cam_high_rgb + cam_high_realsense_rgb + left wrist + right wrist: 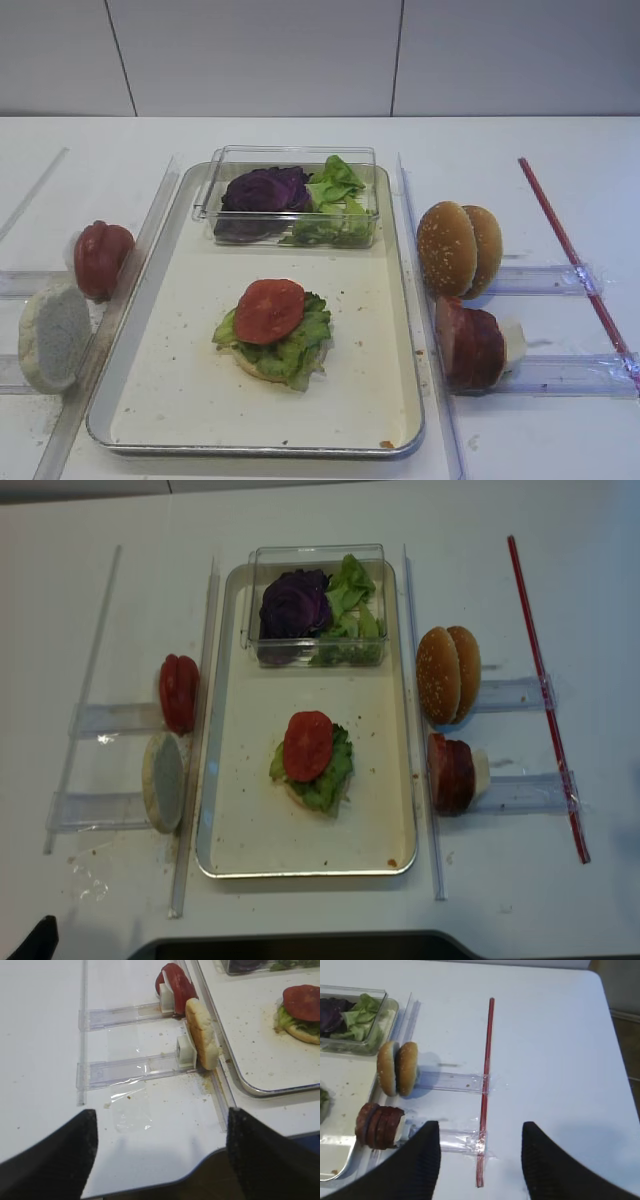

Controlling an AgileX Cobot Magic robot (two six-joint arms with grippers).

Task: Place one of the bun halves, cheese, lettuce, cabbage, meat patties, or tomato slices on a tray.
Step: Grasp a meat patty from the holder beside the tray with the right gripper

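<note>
From the high view, the tray [400, 330] holds a stack: a bun half at the bottom, lettuce [300, 340], and a tomato slice [270, 310] on top; at the tray's far end a clear box [290, 195] holds cabbage [262, 190] and more lettuce. No gripper shows here. The right wrist view adds the right gripper [480, 1160], jaws wide apart and holding nothing, above the table near a red strip [485, 1090]; to its left stand two brown buns [397, 1068] and the patties [380, 1126] on edge, beside the tray. The left wrist view shows the left gripper [160, 1155], also spread and empty, with a pale bun [201, 1035] and tomato slices [175, 985] upright left of the tray. The realsense view from above shows all four racks at once, two on either side of the tray.
</note>
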